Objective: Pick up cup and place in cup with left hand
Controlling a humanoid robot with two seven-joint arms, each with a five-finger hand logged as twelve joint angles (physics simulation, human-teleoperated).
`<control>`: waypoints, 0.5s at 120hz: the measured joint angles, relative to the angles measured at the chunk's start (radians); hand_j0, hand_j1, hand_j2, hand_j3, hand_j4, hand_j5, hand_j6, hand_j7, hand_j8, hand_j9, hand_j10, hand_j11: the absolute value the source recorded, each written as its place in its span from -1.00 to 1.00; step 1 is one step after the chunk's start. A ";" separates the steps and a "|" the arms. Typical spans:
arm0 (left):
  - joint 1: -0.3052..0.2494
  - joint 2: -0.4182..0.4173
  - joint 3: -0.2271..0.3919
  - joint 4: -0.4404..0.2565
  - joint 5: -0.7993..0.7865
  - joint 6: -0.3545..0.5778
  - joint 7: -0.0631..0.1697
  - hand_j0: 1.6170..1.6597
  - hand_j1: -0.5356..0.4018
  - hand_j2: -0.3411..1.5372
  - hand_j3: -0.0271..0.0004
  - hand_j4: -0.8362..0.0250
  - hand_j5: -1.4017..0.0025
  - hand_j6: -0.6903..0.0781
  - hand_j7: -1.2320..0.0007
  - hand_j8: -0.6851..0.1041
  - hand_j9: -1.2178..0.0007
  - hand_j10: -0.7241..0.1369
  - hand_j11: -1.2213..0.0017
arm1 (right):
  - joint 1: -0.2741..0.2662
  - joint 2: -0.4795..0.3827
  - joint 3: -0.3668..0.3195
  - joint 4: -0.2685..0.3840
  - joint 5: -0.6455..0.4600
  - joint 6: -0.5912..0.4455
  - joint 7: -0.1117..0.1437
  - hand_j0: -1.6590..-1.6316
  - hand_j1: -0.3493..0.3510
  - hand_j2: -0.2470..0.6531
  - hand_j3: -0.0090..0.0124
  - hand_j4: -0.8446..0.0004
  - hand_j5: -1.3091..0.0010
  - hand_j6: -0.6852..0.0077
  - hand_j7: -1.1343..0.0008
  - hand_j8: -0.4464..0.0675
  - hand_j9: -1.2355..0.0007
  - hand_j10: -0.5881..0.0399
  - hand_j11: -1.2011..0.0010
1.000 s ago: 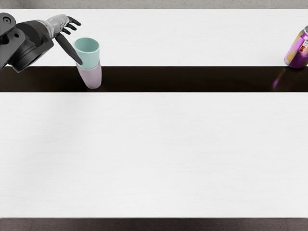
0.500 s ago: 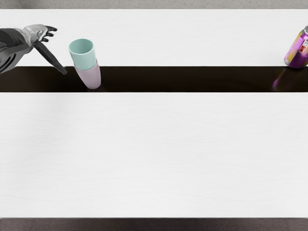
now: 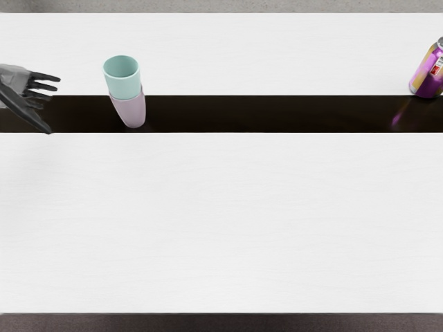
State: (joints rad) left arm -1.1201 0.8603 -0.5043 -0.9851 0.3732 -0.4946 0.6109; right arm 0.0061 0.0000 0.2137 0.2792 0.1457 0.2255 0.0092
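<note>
While the left hand [image 3: 25,91] hangs wide, the teal cup [image 3: 124,87] sits in the pink one [image 3: 132,113]

As the hand shows at the picture's left edge, its thumb and fingers are spread, apart from both cups. The teal cup's open rim faces up, and the pink cup's base shows against the dark strip [image 3: 277,114]. A purple and yellow can [image 3: 427,75] is at the right edge.

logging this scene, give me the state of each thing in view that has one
Green cup: seated in the pink cup, open end up, leaning slightly
Pink cup: below the green cup, its upper part around it, standing on the dark strip
Can: standing, at the right edge, partly cut off
Robot hand: open, holding nothing, apart from the cups
</note>
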 joint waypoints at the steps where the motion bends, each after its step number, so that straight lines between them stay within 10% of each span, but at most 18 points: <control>1: 0.002 0.007 0.000 0.000 -0.019 -0.009 0.000 0.92 0.85 -0.63 0.97 0.90 0.96 0.74 0.96 0.68 0.96 0.64 0.96 | 0.000 0.000 0.000 0.000 0.000 0.000 0.000 -0.93 -1.00 -0.45 -0.16 1.00 1.00 0.98 1.00 0.74 1.00 0.87 1.00; 60: 0.220 0.100 -0.001 -0.004 -0.625 -0.116 0.000 0.92 0.88 -0.64 0.97 0.94 0.99 0.79 0.99 0.73 0.99 0.68 0.99 | 0.000 0.000 0.000 0.000 0.000 0.000 0.000 -0.93 -1.00 -0.45 -0.16 1.00 1.00 0.98 1.00 0.74 1.00 0.87 1.00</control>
State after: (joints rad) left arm -0.9002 0.9602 -0.5056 -0.9894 -0.2514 -0.6109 0.6109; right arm 0.0061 0.0000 0.2139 0.2792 0.1457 0.2255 0.0092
